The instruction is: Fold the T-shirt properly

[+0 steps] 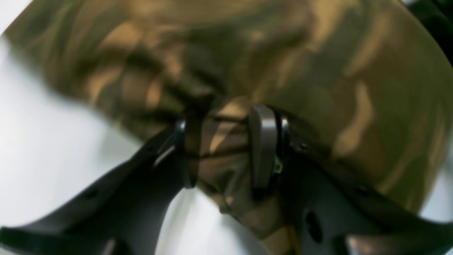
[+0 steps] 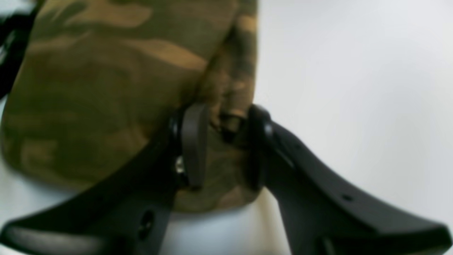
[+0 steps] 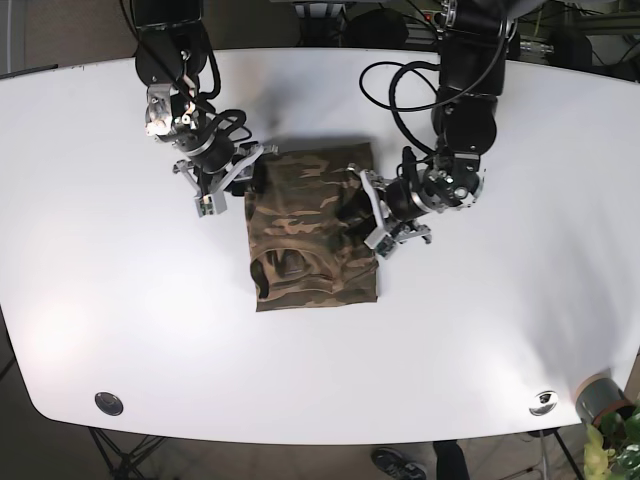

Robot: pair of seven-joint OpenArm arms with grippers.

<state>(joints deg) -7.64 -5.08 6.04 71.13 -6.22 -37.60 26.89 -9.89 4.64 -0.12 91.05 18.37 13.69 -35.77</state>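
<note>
The camouflage T-shirt [image 3: 310,255] lies partly folded at the middle of the white table [image 3: 500,330], with the collar toward the near edge. My left gripper [image 3: 362,206] is at the shirt's right edge. In the left wrist view it [image 1: 224,148] is part open around a bunched fold of the T-shirt [image 1: 318,71]. My right gripper [image 3: 243,172] is at the shirt's upper left corner. In the right wrist view it [image 2: 224,141] is shut on a folded edge of the T-shirt [image 2: 106,88]. The left wrist view is blurred.
Two round metal fittings [image 3: 108,402] [image 3: 543,402] sit near the table's front edge. A grey cup [image 3: 598,398] and a plant [image 3: 615,445] stand past the front right corner. Cables hang from both arms above the shirt.
</note>
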